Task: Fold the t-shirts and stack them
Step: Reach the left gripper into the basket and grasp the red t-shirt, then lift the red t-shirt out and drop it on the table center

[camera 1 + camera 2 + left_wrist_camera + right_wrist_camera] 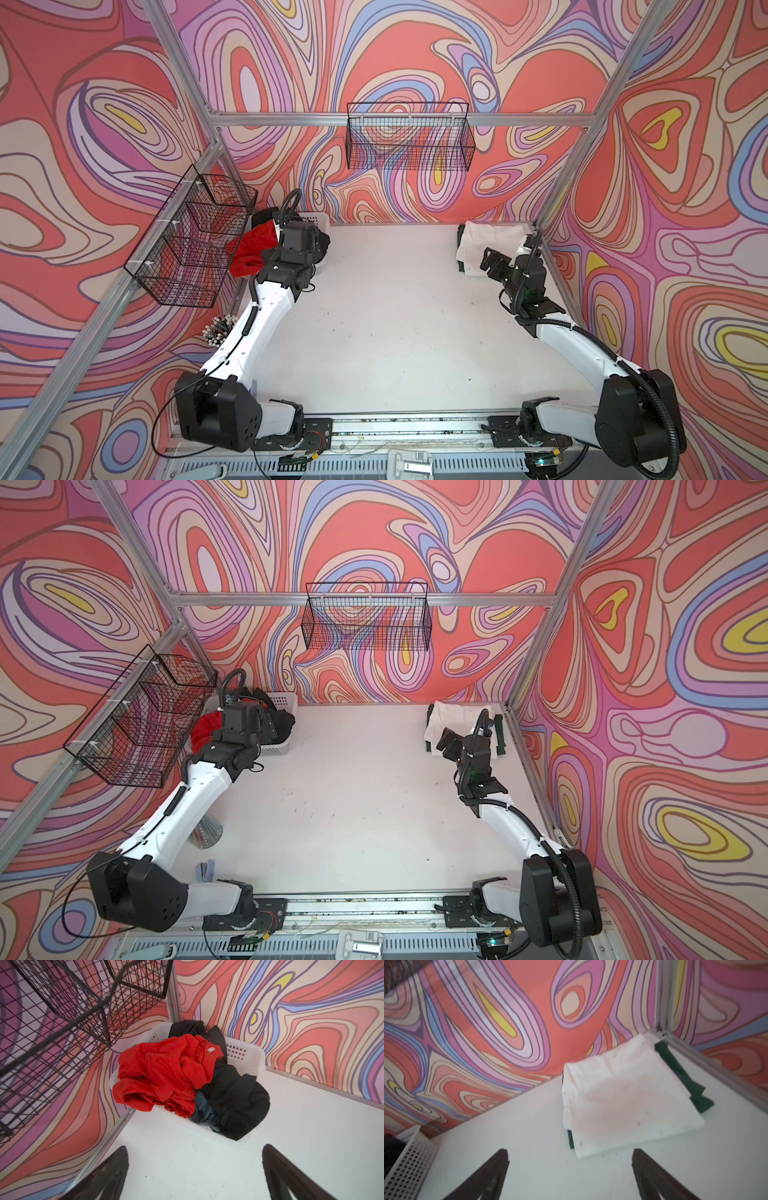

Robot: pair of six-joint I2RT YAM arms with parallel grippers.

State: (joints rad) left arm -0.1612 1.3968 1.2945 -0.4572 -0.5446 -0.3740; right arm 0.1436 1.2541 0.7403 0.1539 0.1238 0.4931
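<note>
Jaws wide on your left gripper (195, 1147) and right gripper (570, 1150), nothing held; scuffed white tabletop (374, 324), swirl-patterned walls (415, 50).

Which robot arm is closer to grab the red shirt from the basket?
Probably left. The left hand is open and right in front of the basket, pointing at the crumpled red shirt on top. The right hand is across the table, by the folded white shirt.
</note>
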